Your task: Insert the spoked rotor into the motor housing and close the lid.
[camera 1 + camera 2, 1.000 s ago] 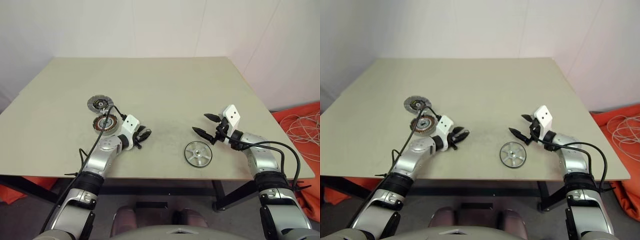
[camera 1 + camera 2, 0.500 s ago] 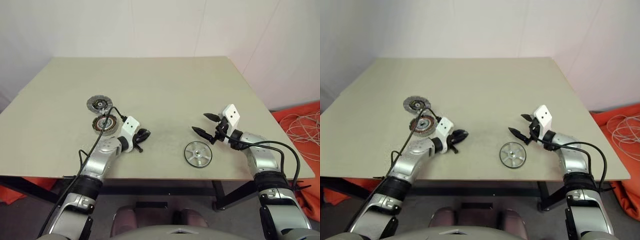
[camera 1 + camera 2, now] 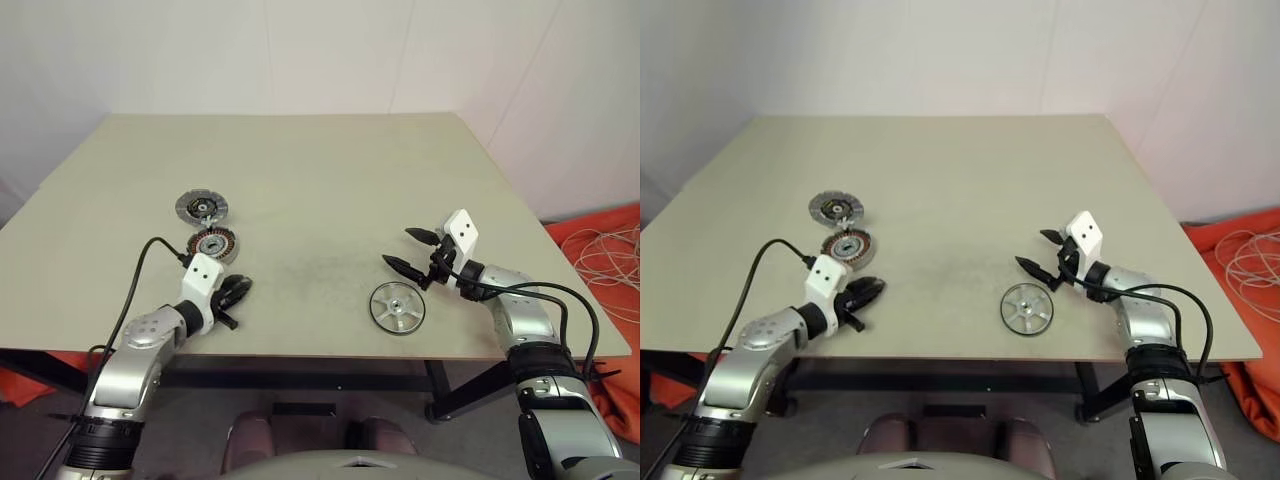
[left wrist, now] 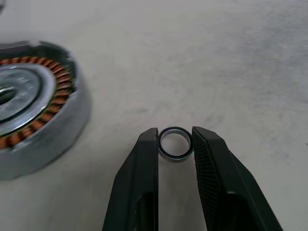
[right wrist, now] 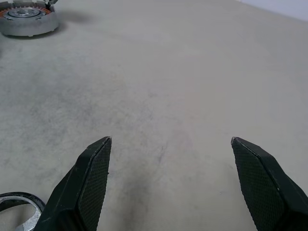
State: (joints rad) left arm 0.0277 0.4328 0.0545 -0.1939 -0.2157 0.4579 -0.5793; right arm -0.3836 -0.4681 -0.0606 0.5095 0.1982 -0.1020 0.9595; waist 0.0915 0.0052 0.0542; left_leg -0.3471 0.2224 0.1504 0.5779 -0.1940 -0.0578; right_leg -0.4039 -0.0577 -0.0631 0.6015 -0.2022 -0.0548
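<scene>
My right gripper (image 3: 408,250), spread wide, has the spoked rotor (image 3: 397,307) at its 6 o'clock; my left gripper (image 4: 175,139) pinches a tiny thin ring (image 4: 174,143).

A pale beige counter (image 3: 320,170) with a faint dark smudge near its middle stands against a plain white wall (image 3: 250,50). A tiny thin metal ring (image 4: 175,143) is seen just above the surface. On the floor to the right lie orange fabric (image 3: 600,240) and a loose coil of pale cable (image 3: 610,262); more orange fabric shows at lower left.
</scene>
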